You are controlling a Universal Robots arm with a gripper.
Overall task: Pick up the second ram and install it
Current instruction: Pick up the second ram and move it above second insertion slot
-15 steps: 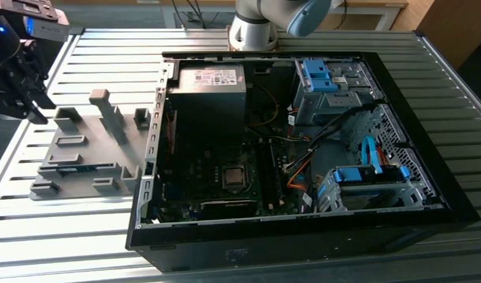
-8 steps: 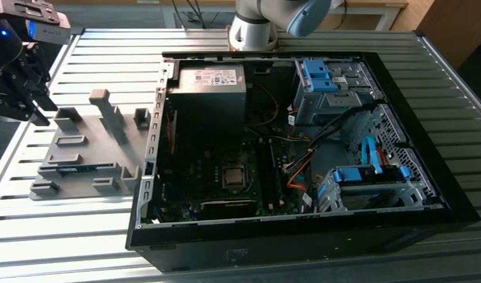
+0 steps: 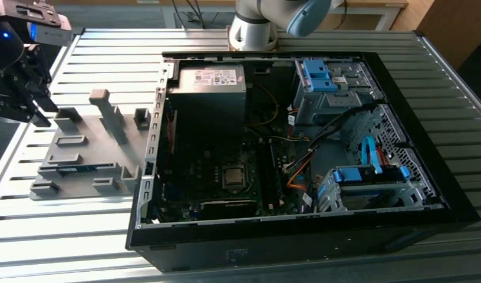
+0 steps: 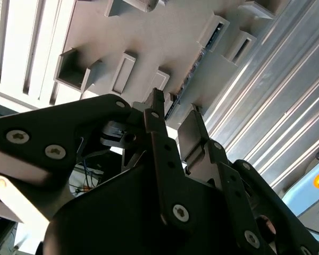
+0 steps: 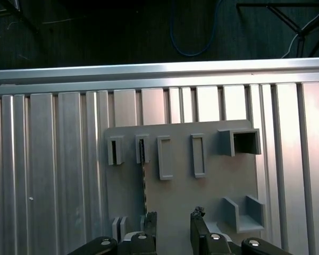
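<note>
Ribbed metal table (image 3: 91,247) with an open PC case (image 3: 303,147) on it. At the exterior view's left sits the grey tray (image 3: 91,147), ram stick (image 3: 71,169) on edge in it, gripper (image 3: 32,109) hovering near the tray's left side. Second wrist view: fingers (image 4: 157,122) spread, nothing held. First wrist view: the ram stick (image 5: 143,180) lines up with one finger, not the gap, so I'd centre first, then drop straight.

My fingers (image 5: 198,223) look like matt black metal, with bright steel screws (image 4: 181,213). The table (image 5: 58,175) is ribbed aluminium, satin and streaked with glare. The tray (image 5: 202,196) is smooth, matt grey plastic. The ram (image 5: 143,180) shows a dull, speckled board edge.
</note>
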